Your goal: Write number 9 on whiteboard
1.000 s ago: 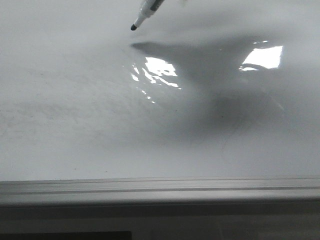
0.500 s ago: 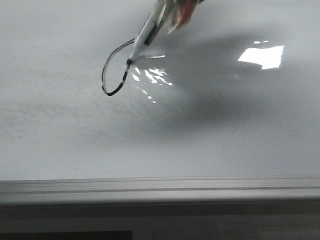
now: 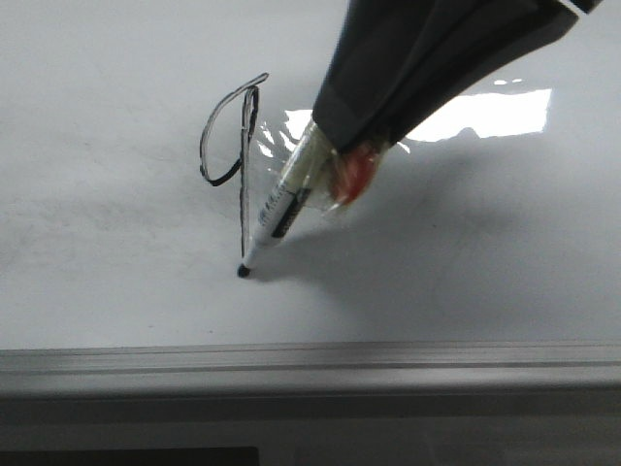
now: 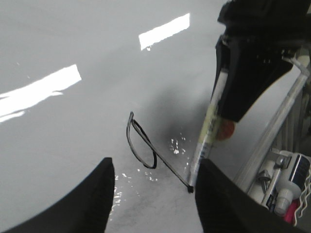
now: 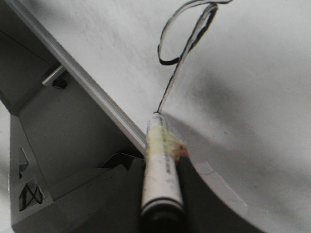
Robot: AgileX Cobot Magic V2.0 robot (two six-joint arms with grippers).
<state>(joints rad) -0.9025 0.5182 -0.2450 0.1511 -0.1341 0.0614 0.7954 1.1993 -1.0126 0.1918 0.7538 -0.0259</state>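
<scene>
The whiteboard (image 3: 116, 243) is glossy white with faint grey smears. The number 9 (image 3: 238, 146) is drawn on it in thin black line, a narrow slanted loop with a long straight tail. It also shows in the left wrist view (image 4: 146, 145) and the right wrist view (image 5: 187, 34). My right gripper (image 3: 335, 160) is shut on a white marker (image 3: 281, 209) whose black tip touches the board at the tail's lower end. The marker also shows in the right wrist view (image 5: 160, 167) and the left wrist view (image 4: 206, 136). My left gripper (image 4: 154, 194) is open and empty above the board.
The board's grey metal edge frame (image 3: 310, 367) runs along the near side. Bright light reflections (image 3: 490, 112) lie on the board right of the figure. Beyond the frame in the left wrist view stand several small bottles (image 4: 289, 182).
The marker closed the loop of the 9 and drew the straight tail down toward the near edge. My right gripper came down into the front view with it.
</scene>
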